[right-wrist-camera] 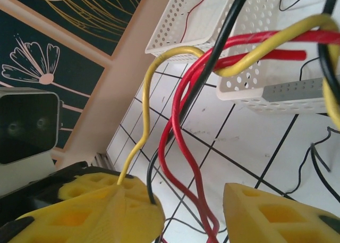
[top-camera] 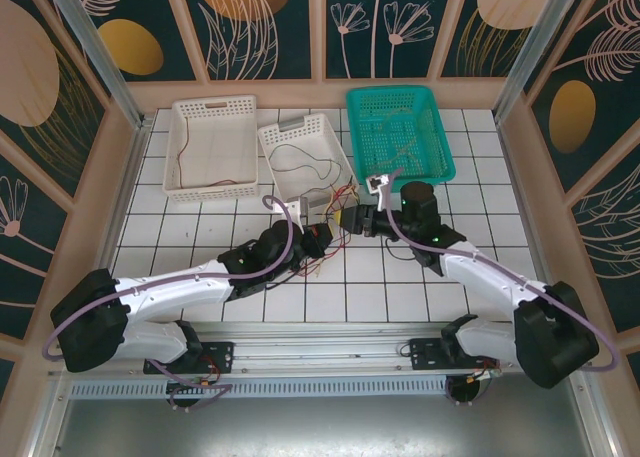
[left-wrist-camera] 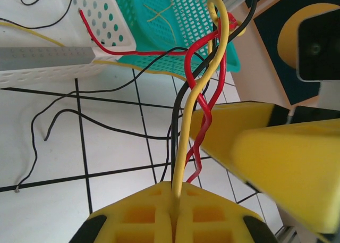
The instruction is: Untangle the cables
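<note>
Left wrist, left hand [left-wrist-camera: 172,217] pinching cables [left-wrist-camera: 183,142] (yellow)

Top view: cables [top-camera: 340,199] by the right gripper [top-camera: 352,219] too thin, we can't trace strands. Left wrist: yellow cable [left-wrist-camera: 184,142] vanishes into the left gripper [left-wrist-camera: 172,214]; red and black run behind it, grip unclear. Right wrist: its finger [right-wrist-camera: 281,214] cut by bottom edge; we can't read the jaw gap.

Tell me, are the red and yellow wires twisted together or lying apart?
Twisted together. In the left wrist view the yellow cable and red cable coil around each other; the right wrist view shows the same wrap.
</note>
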You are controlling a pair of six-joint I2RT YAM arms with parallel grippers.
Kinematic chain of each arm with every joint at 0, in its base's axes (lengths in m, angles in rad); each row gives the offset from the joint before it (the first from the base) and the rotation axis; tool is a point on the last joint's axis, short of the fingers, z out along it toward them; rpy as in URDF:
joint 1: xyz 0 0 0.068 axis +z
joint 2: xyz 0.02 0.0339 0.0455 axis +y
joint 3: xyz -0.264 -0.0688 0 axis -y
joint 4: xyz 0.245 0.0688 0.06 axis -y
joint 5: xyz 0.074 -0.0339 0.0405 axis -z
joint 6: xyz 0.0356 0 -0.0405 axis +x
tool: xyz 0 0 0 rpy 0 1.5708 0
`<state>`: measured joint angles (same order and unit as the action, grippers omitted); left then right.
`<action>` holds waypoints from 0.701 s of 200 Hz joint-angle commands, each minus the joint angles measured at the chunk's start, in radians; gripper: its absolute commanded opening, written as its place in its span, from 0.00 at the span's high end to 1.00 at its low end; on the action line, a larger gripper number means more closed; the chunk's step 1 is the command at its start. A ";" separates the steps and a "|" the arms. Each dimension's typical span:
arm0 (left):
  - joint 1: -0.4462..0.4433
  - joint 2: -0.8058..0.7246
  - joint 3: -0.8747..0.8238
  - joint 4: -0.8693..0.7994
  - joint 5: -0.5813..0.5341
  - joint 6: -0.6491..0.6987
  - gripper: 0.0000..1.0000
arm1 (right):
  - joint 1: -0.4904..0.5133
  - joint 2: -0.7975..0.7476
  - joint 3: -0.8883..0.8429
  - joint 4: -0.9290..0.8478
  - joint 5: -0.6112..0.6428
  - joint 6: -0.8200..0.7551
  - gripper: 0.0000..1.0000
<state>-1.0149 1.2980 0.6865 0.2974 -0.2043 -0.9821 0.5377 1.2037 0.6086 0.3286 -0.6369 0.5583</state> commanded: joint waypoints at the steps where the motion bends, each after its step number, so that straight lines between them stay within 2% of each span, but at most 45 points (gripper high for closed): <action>1: 0.002 0.005 -0.018 0.072 0.024 -0.020 1.00 | 0.031 0.040 0.009 0.096 0.034 0.000 0.53; 29: 0.002 -0.009 -0.030 0.074 0.015 -0.020 1.00 | 0.039 0.064 0.007 0.111 0.048 0.007 0.75; 55: 0.003 -0.045 -0.041 0.032 -0.030 -0.010 1.00 | 0.036 0.012 0.012 0.013 0.156 -0.036 1.00; 100: 0.031 -0.165 -0.054 -0.171 -0.141 -0.014 1.00 | 0.015 -0.016 0.031 -0.224 0.328 -0.105 1.00; 140: 0.085 -0.300 -0.082 -0.309 -0.197 -0.022 1.00 | -0.150 -0.030 -0.026 -0.287 0.304 -0.050 1.00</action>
<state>-0.9554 1.0801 0.6220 0.1219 -0.3069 -0.9966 0.4866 1.1988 0.6151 0.1307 -0.4297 0.4778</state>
